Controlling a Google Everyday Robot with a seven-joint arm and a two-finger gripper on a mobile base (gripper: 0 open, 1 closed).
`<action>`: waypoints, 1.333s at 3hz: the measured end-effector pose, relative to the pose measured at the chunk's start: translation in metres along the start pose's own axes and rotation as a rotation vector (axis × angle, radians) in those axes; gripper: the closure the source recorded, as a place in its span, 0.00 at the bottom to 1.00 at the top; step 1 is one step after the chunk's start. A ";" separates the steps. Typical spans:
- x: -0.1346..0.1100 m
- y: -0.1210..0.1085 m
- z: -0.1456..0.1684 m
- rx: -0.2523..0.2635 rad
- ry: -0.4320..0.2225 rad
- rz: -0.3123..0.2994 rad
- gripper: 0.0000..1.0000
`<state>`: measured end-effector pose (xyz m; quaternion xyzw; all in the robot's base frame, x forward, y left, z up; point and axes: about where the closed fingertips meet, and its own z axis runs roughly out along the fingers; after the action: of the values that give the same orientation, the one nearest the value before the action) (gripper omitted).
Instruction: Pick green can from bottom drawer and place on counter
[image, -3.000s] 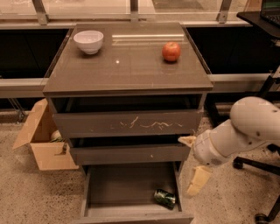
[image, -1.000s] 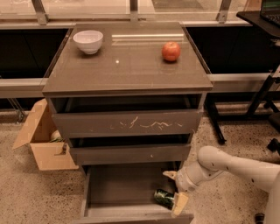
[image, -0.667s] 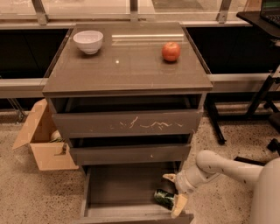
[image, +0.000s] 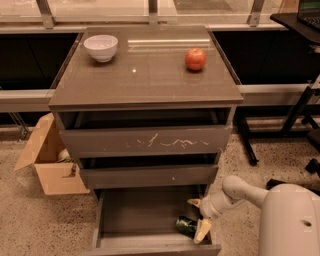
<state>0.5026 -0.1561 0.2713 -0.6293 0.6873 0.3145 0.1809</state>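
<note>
Down in the bottom drawer (image: 132, 212), pulled wide open at the foot of the cabinet, we find the green can (image: 186, 226) lying on its side on the bare floor, close to the front right corner. Right there with it is the gripper (image: 199, 217), reaching in over the drawer's right side on the end of the white arm (image: 245, 192) that comes in from the lower right. We can see its two pale fingers (image: 202, 231) spread well apart, released, with nothing clamped between them. One finger points left into the drawer. The other sits just beside the can's right end, and we cannot tell whether it touches. The can lies just left of the gap between them.

Above, we see the middle drawer (image: 150, 176) open only a crack, and the top drawer (image: 145, 141), the one with white scratches across its front, pulled out a little. Up on the counter (image: 145, 80) we have a white bowl (image: 101, 47) at the back left and a red apple (image: 195, 59) at the back right, well apart. On the floor to the left of the cabinet stands an open cardboard box (image: 47, 165).
</note>
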 end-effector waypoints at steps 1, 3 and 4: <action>0.003 -0.020 -0.006 0.041 -0.002 -0.002 0.00; 0.015 -0.034 0.030 0.048 0.065 -0.009 0.00; 0.025 -0.053 0.053 0.081 0.125 -0.013 0.00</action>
<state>0.5430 -0.1403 0.2051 -0.6444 0.7053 0.2454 0.1649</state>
